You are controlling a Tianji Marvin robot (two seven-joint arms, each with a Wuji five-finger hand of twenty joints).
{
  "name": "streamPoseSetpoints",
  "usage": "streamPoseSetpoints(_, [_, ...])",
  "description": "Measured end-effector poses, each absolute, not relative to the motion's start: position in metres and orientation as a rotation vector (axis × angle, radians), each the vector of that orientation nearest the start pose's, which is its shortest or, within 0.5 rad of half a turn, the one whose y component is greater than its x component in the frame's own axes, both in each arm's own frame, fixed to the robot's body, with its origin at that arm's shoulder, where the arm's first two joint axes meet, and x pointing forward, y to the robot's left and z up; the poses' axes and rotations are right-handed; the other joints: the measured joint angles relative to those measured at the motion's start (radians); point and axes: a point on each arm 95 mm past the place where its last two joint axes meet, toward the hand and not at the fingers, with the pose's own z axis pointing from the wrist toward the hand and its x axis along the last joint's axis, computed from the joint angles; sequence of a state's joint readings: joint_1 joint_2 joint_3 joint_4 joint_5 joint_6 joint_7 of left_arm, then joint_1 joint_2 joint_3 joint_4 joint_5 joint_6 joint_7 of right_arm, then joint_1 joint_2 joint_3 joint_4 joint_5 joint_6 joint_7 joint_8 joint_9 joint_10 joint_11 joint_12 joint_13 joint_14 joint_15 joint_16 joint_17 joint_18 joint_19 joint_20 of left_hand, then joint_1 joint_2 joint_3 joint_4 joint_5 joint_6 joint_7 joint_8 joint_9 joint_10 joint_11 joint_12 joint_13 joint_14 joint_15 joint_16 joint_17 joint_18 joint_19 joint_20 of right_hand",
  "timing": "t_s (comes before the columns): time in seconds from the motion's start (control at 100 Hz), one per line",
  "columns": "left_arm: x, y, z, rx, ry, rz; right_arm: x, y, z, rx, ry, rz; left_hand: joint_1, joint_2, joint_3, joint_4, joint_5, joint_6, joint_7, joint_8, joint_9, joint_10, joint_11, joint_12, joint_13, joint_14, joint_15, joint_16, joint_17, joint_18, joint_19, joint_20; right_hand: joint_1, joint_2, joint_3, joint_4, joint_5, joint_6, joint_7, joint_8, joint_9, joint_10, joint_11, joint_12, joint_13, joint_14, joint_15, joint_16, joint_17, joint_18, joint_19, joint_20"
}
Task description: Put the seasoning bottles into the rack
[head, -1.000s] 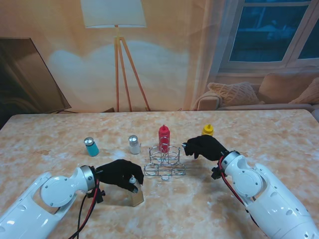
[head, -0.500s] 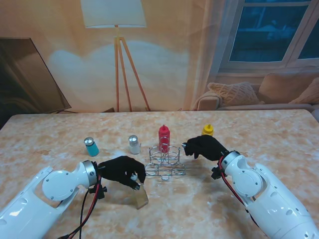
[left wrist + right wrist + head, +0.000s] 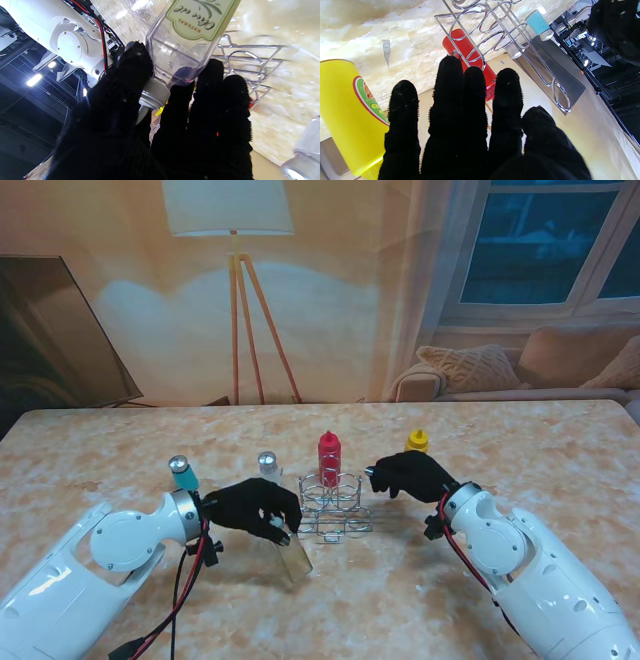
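Clear olive oil bottle (image 3: pixel 289 552) is pinched at its neck by left hand (image 3: pixel 252 504) fingers, tilted toward the wire rack (image 3: pixel 331 511) for insertion; right hand (image 3: pixel 408 474) fingers are spread, empty.

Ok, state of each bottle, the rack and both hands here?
Olive oil bottle: tilted, held by its neck.
Red bottle: upright behind rack.
Yellow bottle: on table.
Blue bottle: on table.
White shaker: on table.
Wire rack: unfilled.
Left hand: gripping.
Right hand: open.

Red bottle (image 3: pixel 329 453), yellow bottle (image 3: pixel 417 442), teal shaker (image 3: pixel 183 474), beige-marbled table (image 3: pixel 560 450), blk fingers (image 3: pixel 130 72).
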State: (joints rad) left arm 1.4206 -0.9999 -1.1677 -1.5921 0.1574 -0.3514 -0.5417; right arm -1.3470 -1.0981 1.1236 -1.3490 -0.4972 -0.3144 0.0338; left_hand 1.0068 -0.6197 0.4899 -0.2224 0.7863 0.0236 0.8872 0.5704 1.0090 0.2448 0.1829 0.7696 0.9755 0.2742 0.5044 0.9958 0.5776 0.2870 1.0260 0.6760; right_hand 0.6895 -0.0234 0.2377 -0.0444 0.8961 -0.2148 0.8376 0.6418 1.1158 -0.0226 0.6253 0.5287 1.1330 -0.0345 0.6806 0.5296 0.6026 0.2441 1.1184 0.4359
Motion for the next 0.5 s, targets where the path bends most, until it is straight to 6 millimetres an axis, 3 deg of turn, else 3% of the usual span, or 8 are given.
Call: streamPoseSetpoints(0.5, [0.417, -0.053, -0.268, -1.557, 1.928, -2.153, 0.45, 0.004, -0.326, -1.779, -1.773, -2.349, 0.009, 0.001, 0.002, 0.0, 0.009, -0.01, 0.001, 0.0, 0.004, -0.026, 0.006, 0.003, 0.0, 0.0, 0.0, 0.01, 0.0, 0.0, -0.001, 0.0, 0.0, 0.0, 0.0, 0.0, 0.0, 0.0, 0.0, 0.0, 0.0, 0.0, 0.0, 0.0, 0.0, 0.0, 0.0, 0.0, 0.0, 0.0, 0.0, 0.0])
